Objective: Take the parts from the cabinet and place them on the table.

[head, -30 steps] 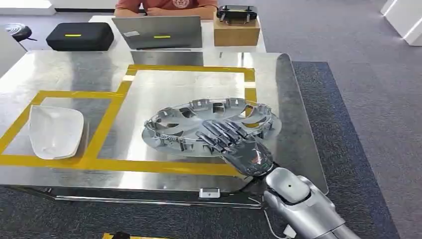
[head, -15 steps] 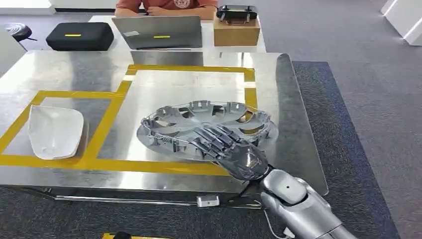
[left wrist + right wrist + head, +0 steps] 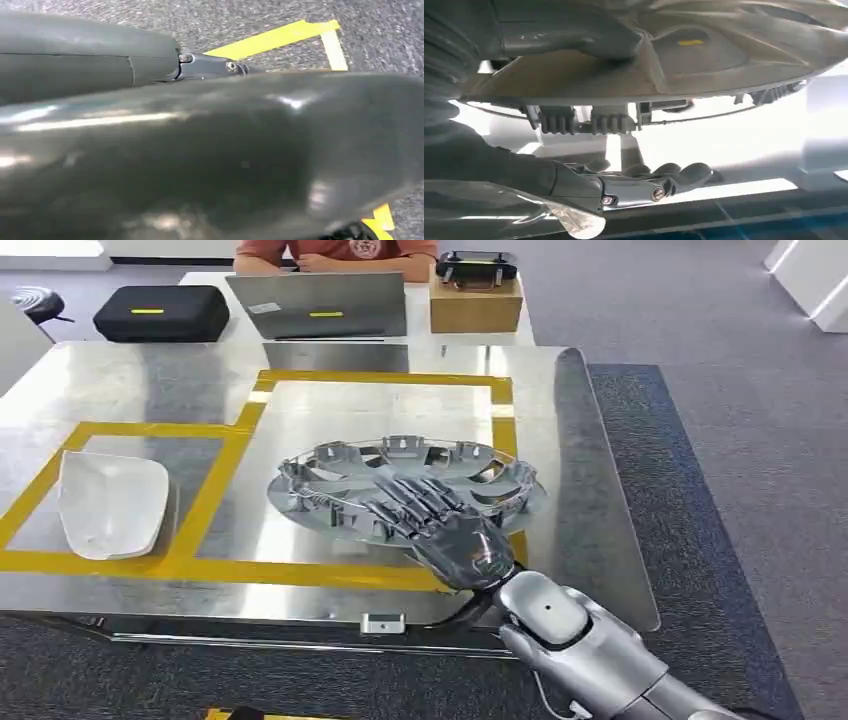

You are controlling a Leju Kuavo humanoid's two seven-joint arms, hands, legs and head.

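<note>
Two parts on the shiny metal table (image 3: 120,380). One big silver wheel cover (image 3: 400,485), round and full of clips, held by the right hand (image 3: 440,530) just above the yellow tape box (image 3: 380,377), fingers laid flat over the top and thumb tucked under the near rim. One small white curved shell (image 3: 108,502) lying far off to the left inside another tape box. Cannot tell about the left hand. Behind the table, a laptop (image 3: 315,305), a black case (image 3: 160,312) and a brown box (image 3: 475,302).

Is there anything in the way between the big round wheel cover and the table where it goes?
Nothing visible. The right hand holds the round silver plastic wheel cover over bare steel table; the white curved shell lies well aside.
</note>
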